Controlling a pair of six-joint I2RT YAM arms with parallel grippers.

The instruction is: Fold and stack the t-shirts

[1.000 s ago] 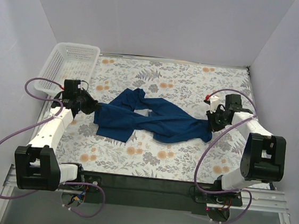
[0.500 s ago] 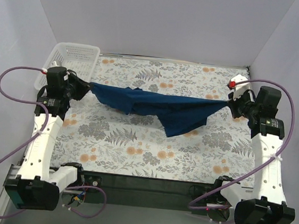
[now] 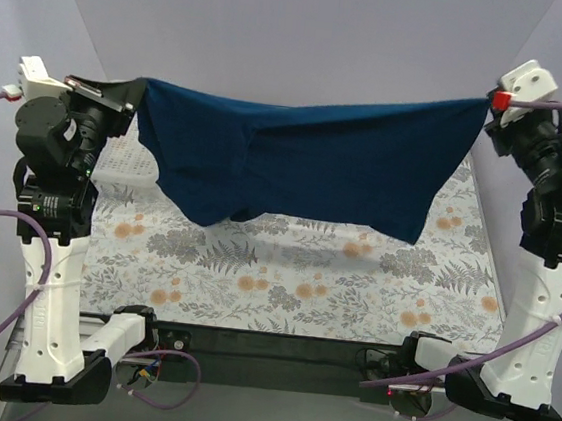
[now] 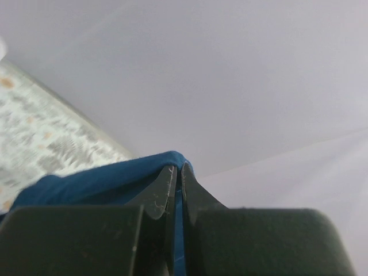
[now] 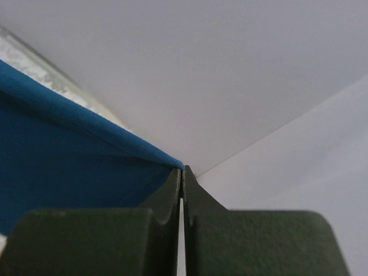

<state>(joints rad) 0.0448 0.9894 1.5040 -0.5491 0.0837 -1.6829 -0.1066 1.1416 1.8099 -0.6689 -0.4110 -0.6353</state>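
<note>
Top external: white basket [image 3: 123, 164], contents unseen, partly behind navy t-shirt [image 3: 296, 167].

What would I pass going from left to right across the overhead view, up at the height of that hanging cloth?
The left pincer → blue t-shirt, held up in the air by its two top corners → right pincer.

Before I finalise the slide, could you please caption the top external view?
The left gripper and right gripper hold a navy t-shirt spread in mid-air above the floral table.
</note>
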